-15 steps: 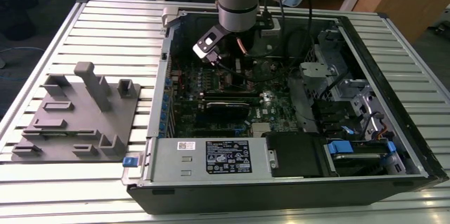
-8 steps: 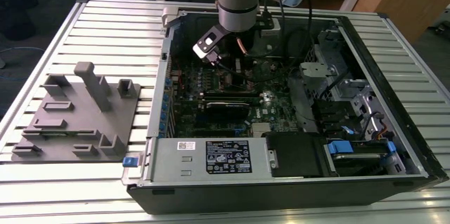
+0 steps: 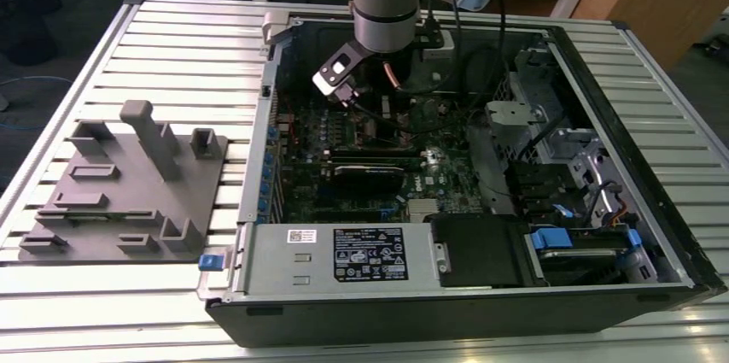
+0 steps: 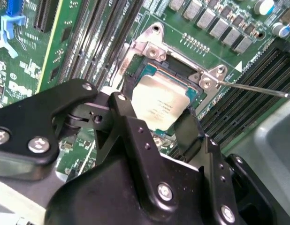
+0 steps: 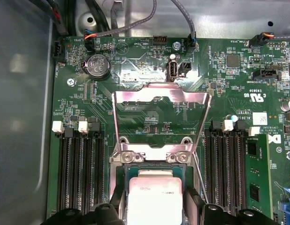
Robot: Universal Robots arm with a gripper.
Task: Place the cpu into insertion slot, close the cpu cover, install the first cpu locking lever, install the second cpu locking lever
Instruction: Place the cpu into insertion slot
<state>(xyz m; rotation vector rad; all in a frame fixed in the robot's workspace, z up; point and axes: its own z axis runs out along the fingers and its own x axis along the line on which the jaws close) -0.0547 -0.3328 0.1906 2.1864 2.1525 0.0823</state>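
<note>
In both wrist views the cpu [image 4: 161, 101] [image 5: 154, 194], a flat square chip with a dull silvery top, lies level in the insertion slot [image 4: 178, 66] [image 5: 149, 165] on the green board. My gripper [image 4: 154, 108] [image 5: 154, 205] has its black fingers [image 4: 120, 104] beside two opposite edges of the chip, not yet shut on it. The cpu cover [image 5: 161, 99], a thin silvery frame with a large window, stands swung open behind the slot. A thin wire locking lever [image 4: 250, 87] [image 5: 199, 180] runs along one side of the slot. In the exterior view the gripper [image 3: 345, 94] reaches down into the open computer case.
Long black memory slots [image 5: 81, 173] [image 5: 225, 168] flank the socket. The case walls [image 3: 268, 124], a power supply with a white label [image 3: 364, 252] and drive bays [image 3: 569, 243] enclose the board. A grey fixture block [image 3: 125, 192] sits on the slatted table on the exterior view's left.
</note>
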